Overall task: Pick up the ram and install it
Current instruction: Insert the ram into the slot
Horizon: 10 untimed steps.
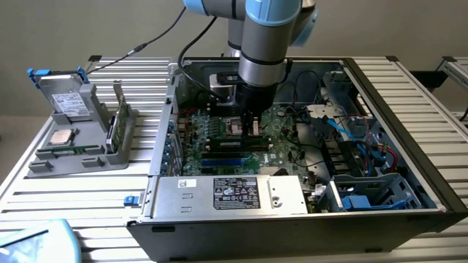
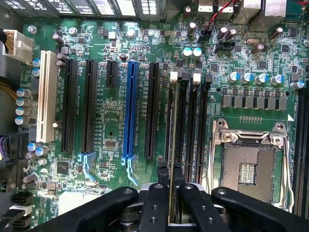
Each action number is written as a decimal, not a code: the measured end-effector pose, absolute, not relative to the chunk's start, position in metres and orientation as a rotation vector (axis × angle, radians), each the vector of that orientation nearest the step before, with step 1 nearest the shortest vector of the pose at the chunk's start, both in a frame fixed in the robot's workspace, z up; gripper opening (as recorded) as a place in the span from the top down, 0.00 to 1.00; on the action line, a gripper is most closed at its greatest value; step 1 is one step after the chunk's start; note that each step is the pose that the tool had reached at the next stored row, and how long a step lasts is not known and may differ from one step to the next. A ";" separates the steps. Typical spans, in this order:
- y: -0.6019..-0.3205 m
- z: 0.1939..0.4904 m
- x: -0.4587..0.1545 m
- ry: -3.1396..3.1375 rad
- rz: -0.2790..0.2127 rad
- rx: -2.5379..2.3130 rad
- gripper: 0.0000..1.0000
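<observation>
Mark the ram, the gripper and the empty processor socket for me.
ram [image 2: 172, 121], wrist view: the thin edge facing the camera
gripper [image 2: 170, 170], wrist view: midway between the fingertips, shut on the ram
processor socket [image 2: 248, 169], wrist view: middle of its bare contact bed

- Arm [image 1: 267, 33]: upper part cut off at the exterior view's 12 o'clock edge.
- Ram [image 2: 172, 145]: seen edge-on in the wrist view, so its faces and chips are hidden. It is clamped between the jaws, which cover its near end.
- Socket [image 1: 234, 126]: partly behind the jaws in the exterior view.
- PSU label [image 1: 236, 193], drive label [image 1: 68, 102]: print too small to read.
- Blue-white object [image 1: 33, 241], at 7 o'clock from the case [image 1: 409, 109]: cut off by the edge, cannot tell what it is.
</observation>
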<state>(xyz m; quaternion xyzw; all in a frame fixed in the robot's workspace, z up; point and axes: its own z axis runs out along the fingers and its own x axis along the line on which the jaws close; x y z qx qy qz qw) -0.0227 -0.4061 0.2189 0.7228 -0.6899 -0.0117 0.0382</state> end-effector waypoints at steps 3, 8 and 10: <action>-0.406 0.218 -0.023 -2.118 -0.036 2.215 0.86; -0.406 0.217 -0.023 -2.121 -0.036 2.213 0.86; -0.406 0.217 -0.023 -2.121 -0.036 2.212 0.86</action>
